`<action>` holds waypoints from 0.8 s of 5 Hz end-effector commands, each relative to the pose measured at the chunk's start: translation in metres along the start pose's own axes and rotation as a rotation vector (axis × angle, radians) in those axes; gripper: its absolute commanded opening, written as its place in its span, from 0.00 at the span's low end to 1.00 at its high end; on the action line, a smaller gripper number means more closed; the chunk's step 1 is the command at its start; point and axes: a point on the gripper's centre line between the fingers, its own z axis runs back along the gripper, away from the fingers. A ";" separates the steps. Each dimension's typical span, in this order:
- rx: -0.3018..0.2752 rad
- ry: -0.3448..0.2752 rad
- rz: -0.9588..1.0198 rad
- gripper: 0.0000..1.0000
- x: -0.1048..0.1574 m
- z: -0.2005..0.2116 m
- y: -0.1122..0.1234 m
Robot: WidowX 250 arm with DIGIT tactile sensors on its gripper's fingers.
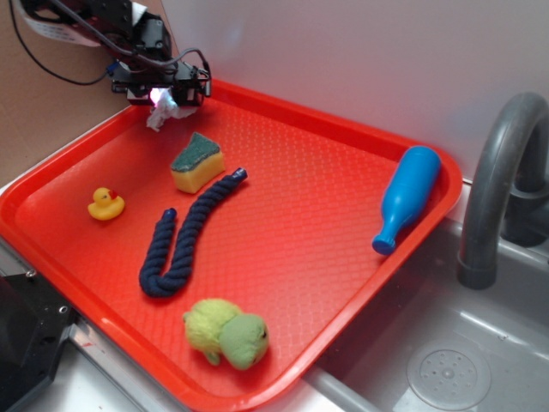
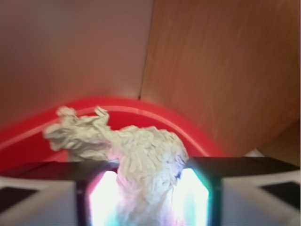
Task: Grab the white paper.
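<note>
Wrist view: paper [image 2: 141,165] fills the foreground, pinched btwn the two lit pads [image 2: 195,197] of the gripper [image 2: 146,200]; crumpled end sticks out past them twd the tray [image 2: 188,129] rim. Exterior view: gripper [image 1: 165,96] w/ paper [image 1: 161,110] at tray's far left corner, paper still resting on the surface. Sponge [image 1: 196,162] near, twd centre. Duck [image 1: 105,204] by left edge. Rope [image 1: 184,236], bent in a U, mid-tray. Plush [image 1: 228,333] at near edge. Blue bottle [image 1: 406,197] lying along right edge. Faucet [image 1: 497,189] and sink [image 1: 446,360] to the right of the tray. No legible writing or labels.
</note>
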 end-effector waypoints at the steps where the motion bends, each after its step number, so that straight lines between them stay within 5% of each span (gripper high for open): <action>1: -0.067 0.065 -0.144 0.00 0.003 0.035 0.003; 4: -0.089 0.230 -0.382 0.00 -0.011 0.132 -0.054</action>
